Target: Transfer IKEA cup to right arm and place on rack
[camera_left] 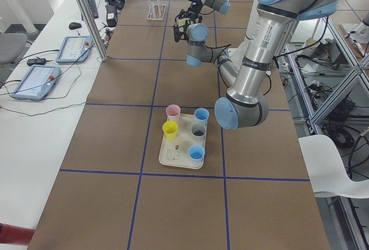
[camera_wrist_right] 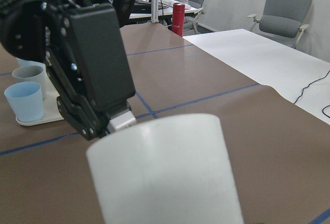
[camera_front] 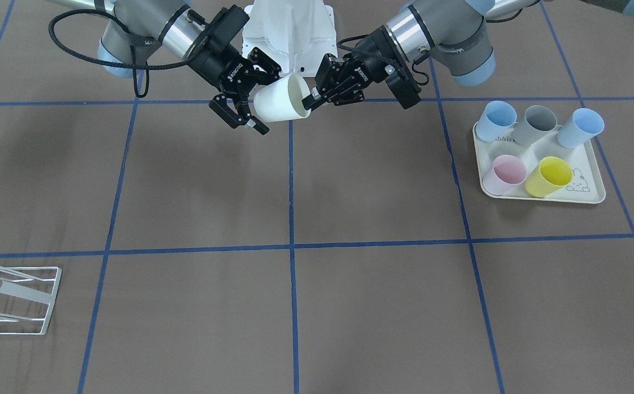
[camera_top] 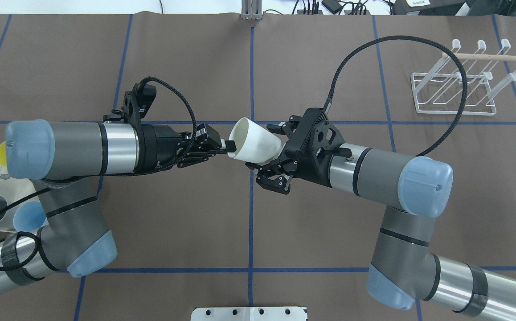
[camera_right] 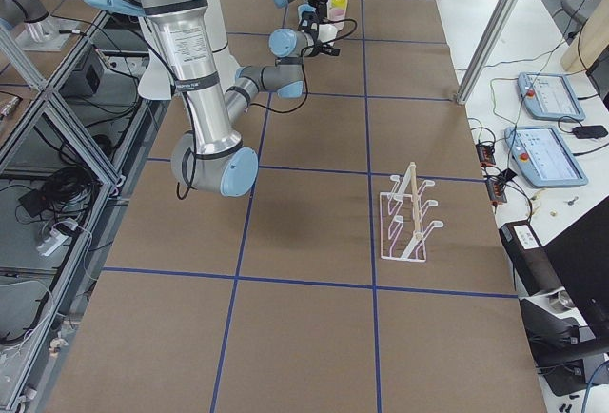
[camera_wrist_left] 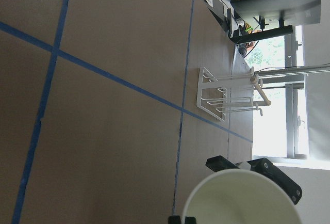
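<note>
The left gripper is clenched on the rim of the white cup, presenting its base between the right gripper's spread-apart fingers, apparently ready for handover.

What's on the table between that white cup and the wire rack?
Overhead view: from cup to rack only bare table with blue tape; the right gripper and its black cable hang above it.

A tray sits at the table's 3 o'clock. On it a pink cup and yellow cup stand at 6 o'clock, a grey cup between blue cups at 12.
</note>
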Robot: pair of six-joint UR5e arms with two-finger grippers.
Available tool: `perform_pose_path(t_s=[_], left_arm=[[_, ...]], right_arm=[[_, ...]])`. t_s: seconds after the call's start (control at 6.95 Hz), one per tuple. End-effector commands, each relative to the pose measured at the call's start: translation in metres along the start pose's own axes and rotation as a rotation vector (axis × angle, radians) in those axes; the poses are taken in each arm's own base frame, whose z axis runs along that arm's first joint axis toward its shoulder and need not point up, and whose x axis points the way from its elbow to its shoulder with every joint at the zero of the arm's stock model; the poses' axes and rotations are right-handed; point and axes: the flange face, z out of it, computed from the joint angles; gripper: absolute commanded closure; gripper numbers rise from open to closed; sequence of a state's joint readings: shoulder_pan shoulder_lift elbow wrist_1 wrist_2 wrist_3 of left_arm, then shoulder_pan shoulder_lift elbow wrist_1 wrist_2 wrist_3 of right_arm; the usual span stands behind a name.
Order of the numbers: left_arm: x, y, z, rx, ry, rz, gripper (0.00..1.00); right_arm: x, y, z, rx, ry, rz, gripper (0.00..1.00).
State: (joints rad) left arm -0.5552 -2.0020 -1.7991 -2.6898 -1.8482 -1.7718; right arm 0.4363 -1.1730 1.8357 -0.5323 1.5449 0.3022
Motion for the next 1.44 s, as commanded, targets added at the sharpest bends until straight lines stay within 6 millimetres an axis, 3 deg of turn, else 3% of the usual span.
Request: perform_pose_path(t_s=[0.0, 0.14, 0.29, 0.43, 0.58, 0.86, 1.01, 1.15, 1.29], left_arm=[[-0.002, 0.000, 0.000, 0.001, -0.003, 0.001, 1.00], [-0.003, 0.000, 0.000, 0.001, -0.005, 0.000, 1.00], [-0.002, 0.000, -0.001, 0.001, -0.003, 0.004, 1.00], [-0.001, 0.000, -0.001, -0.003, 0.000, 0.005, 0.99], [0.003, 0.001, -0.001, 0.003, 0.009, 0.016, 0.02], [0.007, -0.004, -0.008, 0.008, 0.015, 0.071, 0.00], [0.003, -0.012, -0.013, 0.023, 0.003, 0.102, 0.00], [-0.019, -0.031, -0.030, 0.044, -0.050, 0.144, 0.00], [-0.044, -0.067, -0.070, 0.047, -0.120, 0.221, 0.00]], right_arm=[[0.000, 0.000, 0.000, 0.000, 0.000, 0.000, 0.22], [-0.001, -0.001, 0.000, 0.002, -0.003, 0.002, 0.33], [-0.001, -0.001, -0.001, 0.002, -0.003, 0.003, 0.51], [-0.001, 0.000, 0.000, 0.000, -0.004, 0.003, 0.61], [-0.001, 0.000, 0.000, 0.000, -0.004, 0.003, 0.63], [0.000, 0.004, -0.001, -0.006, 0.000, 0.002, 0.68], [0.002, 0.008, -0.001, -0.016, 0.005, 0.003, 0.78], [0.005, 0.015, -0.003, -0.028, 0.018, 0.016, 0.91], [0.017, 0.033, -0.007, -0.054, 0.090, 0.012, 1.00]])
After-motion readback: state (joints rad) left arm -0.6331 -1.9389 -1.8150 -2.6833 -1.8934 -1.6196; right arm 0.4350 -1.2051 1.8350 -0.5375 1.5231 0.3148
